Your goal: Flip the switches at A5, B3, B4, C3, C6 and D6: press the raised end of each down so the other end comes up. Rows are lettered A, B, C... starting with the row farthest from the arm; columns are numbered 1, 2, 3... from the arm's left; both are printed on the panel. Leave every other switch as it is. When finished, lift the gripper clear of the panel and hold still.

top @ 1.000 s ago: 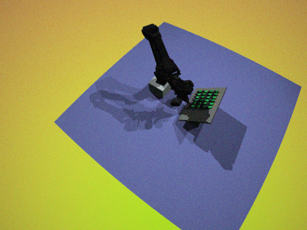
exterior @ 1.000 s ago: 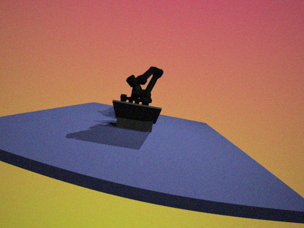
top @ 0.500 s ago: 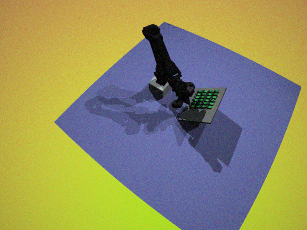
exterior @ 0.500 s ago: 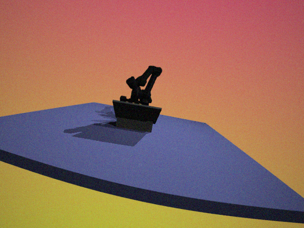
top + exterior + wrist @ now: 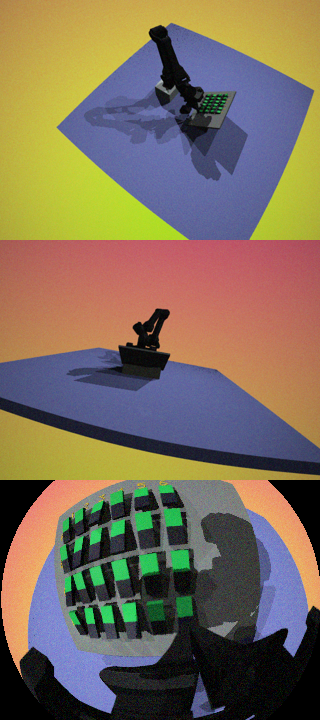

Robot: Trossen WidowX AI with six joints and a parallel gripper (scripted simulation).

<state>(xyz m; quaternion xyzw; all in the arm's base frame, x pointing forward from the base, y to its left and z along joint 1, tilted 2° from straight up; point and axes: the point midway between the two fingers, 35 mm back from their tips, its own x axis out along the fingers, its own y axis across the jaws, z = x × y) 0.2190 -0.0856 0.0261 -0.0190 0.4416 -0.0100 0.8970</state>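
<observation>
The grey tilted panel (image 5: 215, 123) (image 5: 144, 357) (image 5: 217, 502) carries four rows of green-and-dark switches. In the wrist view, A5 (image 5: 142, 494), B3 (image 5: 95, 538), B4 (image 5: 118, 529), C3 (image 5: 97, 575) and C6 (image 5: 180, 560) are in sight; D6 (image 5: 184, 606) is lit, its near end hidden by my fingertips. Which end of each switch is raised is hard to tell. My gripper (image 5: 198, 109) (image 5: 186, 626) is shut and empty, its tips at or just above D6's near end; contact cannot be made out. In the exterior view the panel's back hides the switches and fingertips.
The panel stands on a block-like support (image 5: 142, 371) over the blue table (image 5: 129, 160) (image 5: 180, 405). The arm's base (image 5: 165, 93) is on the panel's near side. The arm's shadow covers much of the panel's right margin in the wrist view.
</observation>
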